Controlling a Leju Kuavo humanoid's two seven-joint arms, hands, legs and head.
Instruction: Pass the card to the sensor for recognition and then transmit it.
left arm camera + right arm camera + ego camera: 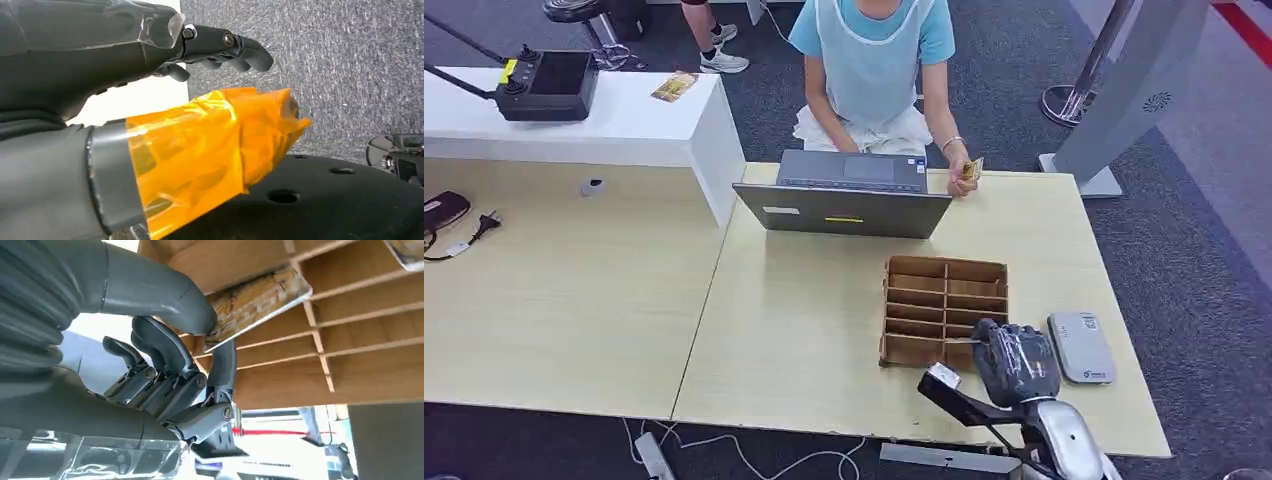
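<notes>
Down at the near edge of the worktop (824,340), the right hand (1016,362) sits at the near right corner of the rack (944,312). Its thumb and one of its fingers (223,365) pinch a card (255,302), and the other fingers curl in under the palm. The card sticks into a slot of the rack, tilted, with one end poking past a thin wall. The slots are narrow, so the card has little room on each side.

The sensor (1081,347) lies flat just beside the right hand, near the right edge of the worktop. Between the rack and the laptop (844,195) there is a bare strip of worktop, and a wide bare patch lies left of the rack.

A person (874,60) sits behind the laptop and holds up another card (970,170) in one hand.

The left hand (220,47) hangs over grey carpet, fingers a little bent and apart, holding nothing. Orange tape (210,150) wraps its thumb.
</notes>
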